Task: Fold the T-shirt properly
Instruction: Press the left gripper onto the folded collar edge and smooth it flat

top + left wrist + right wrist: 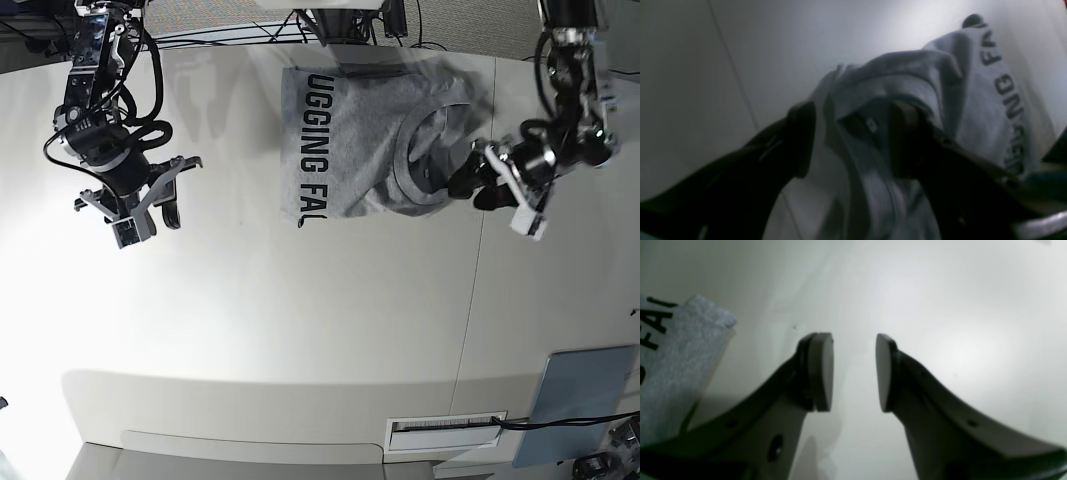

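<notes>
The grey T-shirt (pixel 350 130) lies bunched at the table's far middle, with black lettering along its left edge and the ribbed neck facing right. My left gripper (pixel 473 188) is at the shirt's right edge by the neck. In the left wrist view the fingers (pixel 803 140) stand partly open, and the left gripper (pixel 853 133) has rumpled shirt fabric (pixel 973 100) between them. My right gripper (pixel 152 218) is open and empty over bare table, well left of the shirt. The right wrist view shows the right gripper (pixel 853 373) with parted pads and a lettered shirt corner (pixel 673 373) at the left.
A table seam (pixel 468 300) runs front to back on the right. A blue-grey flat panel (pixel 575 400) lies at the front right corner. A white slotted strip (pixel 445 430) sits near the front edge. Cables (pixel 250 35) run along the far edge.
</notes>
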`<state>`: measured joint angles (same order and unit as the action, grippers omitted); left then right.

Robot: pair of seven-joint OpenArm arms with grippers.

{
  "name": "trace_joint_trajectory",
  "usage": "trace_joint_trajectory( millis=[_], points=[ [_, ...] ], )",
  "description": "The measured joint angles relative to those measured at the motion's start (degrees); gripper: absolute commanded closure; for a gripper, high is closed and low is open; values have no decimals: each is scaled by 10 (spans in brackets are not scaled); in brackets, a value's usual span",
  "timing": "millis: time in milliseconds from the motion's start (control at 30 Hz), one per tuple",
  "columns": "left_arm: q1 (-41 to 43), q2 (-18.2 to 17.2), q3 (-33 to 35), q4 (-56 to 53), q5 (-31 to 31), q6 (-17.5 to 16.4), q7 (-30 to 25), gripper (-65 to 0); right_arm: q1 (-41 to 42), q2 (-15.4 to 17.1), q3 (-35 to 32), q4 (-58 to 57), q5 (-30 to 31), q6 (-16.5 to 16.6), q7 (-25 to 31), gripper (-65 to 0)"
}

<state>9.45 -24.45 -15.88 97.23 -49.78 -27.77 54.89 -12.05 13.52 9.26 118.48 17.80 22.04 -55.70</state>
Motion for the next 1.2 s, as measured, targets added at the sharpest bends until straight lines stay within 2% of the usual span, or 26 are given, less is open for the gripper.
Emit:
trace_joint_trajectory(
  millis=[200, 333, 400, 567, 667, 767, 833, 867, 967, 1033, 1133, 1200],
  points=[
    [-59, 0, 42, -108, 7, 5, 2, -350, -3, 0, 0, 0, 0, 0, 0, -215],
    [-85, -1, 42, -156, -8, 6, 3, -350, -3, 0, 0, 0, 0, 0, 0, -215],
    [-90, -1, 42, -169, -30, -12, 13, -350, -3, 0, 0, 0, 0, 0, 0, -215],
    [-92, 28, 42, -175, -34, -16, 21, -350, -3, 0, 0, 0, 0, 0, 0, -215],
    [-92, 43, 42, -175, -1, 19, 0, -350, -3, 0, 0, 0, 0, 0, 0, -215],
    [-94, 44, 42, -175, 12, 25, -2, -343, -3, 0, 0, 0, 0, 0, -1, -215],
    [-94, 43, 42, -175, 27, 25, -1, -293, -3, 0, 0, 0, 0, 0, -5, -215],
    [-93, 43, 42, -175, 29, 26, 0, -237, -3, 0, 0, 0, 0, 0, -7, -215],
    [-94, 43, 42, -175, 25, 25, 16, -7, -3, 0, 0, 0, 0, 0, -9, -215],
    [-94, 43, 42, -175, 22, 25, 23, 0, -3, 0, 0, 0, 0, 0, -9, -215],
    [-94, 31, 40, -173, -21, 25, 32, 0, -3, 0, 0, 0, 0, 0, -9, -215],
    [-94, 22, 24, -165, -19, 25, 34, 0, -3, 0, 0, 0, 0, 0, -9, -215]
  ],
)
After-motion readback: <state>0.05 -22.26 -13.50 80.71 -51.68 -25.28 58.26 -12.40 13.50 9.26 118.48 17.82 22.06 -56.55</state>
